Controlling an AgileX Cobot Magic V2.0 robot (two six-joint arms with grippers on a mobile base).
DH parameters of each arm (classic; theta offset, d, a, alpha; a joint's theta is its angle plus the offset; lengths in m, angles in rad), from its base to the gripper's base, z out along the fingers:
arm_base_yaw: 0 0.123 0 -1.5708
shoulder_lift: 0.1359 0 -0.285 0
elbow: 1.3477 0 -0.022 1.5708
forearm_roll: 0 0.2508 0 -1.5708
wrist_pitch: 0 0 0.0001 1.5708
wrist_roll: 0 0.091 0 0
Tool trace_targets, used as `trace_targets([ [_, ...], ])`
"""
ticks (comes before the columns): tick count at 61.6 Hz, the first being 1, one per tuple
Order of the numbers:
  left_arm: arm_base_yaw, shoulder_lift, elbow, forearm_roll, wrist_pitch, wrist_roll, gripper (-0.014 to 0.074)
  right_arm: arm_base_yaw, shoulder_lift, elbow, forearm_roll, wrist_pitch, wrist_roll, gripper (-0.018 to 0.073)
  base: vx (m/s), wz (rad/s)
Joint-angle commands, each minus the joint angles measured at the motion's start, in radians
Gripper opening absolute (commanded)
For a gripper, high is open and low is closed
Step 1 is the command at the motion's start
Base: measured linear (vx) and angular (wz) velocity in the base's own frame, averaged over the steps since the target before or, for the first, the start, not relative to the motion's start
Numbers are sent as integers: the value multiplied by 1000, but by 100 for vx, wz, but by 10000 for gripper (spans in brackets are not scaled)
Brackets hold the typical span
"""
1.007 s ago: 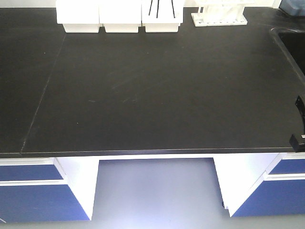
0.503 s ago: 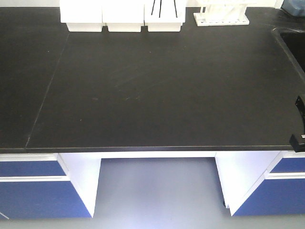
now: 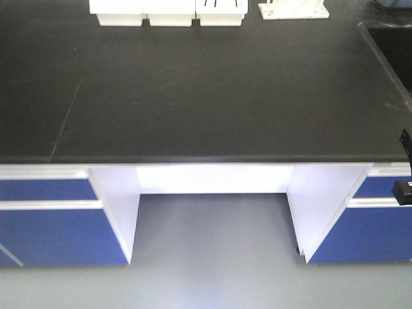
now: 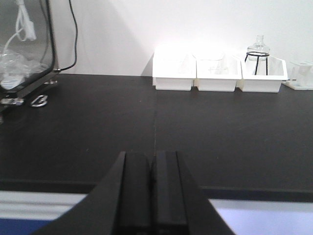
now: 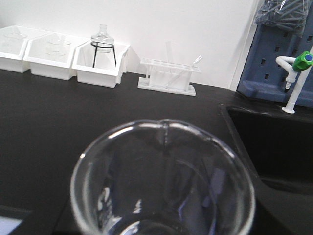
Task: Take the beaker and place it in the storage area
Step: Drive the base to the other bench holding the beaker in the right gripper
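Observation:
The beaker [image 5: 161,186], clear glass with a flared rim and pouring lip, fills the bottom of the right wrist view. My right gripper is shut on it, its fingers showing only as dark shapes through the glass. The beaker is held short of the front edge of a black benchtop [image 5: 58,112] that bears white bins. My left gripper [image 4: 152,155] is shut with nothing in it, level with that bench's front edge. The storage area is out of view.
White bins [image 3: 167,11] and a test-tube rack [image 5: 168,76] line the back of the bench. A sink [image 5: 274,142] with a green-knobbed tap [image 5: 298,73] lies at the right. Blue drawers [image 3: 51,225] flank a knee gap over grey floor [image 3: 212,257].
The front view has drawn back from the bench. Its front edge sits higher in frame, the bins have slid toward the top edge, and more floor shows.

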Motion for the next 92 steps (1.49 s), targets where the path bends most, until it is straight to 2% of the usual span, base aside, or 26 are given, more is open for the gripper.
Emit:
trace_targets([
  [1, -7, -19, 22, -6, -84, -6, -8, -3, -2, -32, 4, -51, 0, 0, -32, 12],
  [45, -6, -19, 22, -6, -84, -6, -8, -3, -2, -32, 4, -51, 0, 0, -40, 4],
  [92, -6, -19, 22, -6, -84, -6, -8, -3, -2, -32, 4, -51, 0, 0, -36, -18],
])
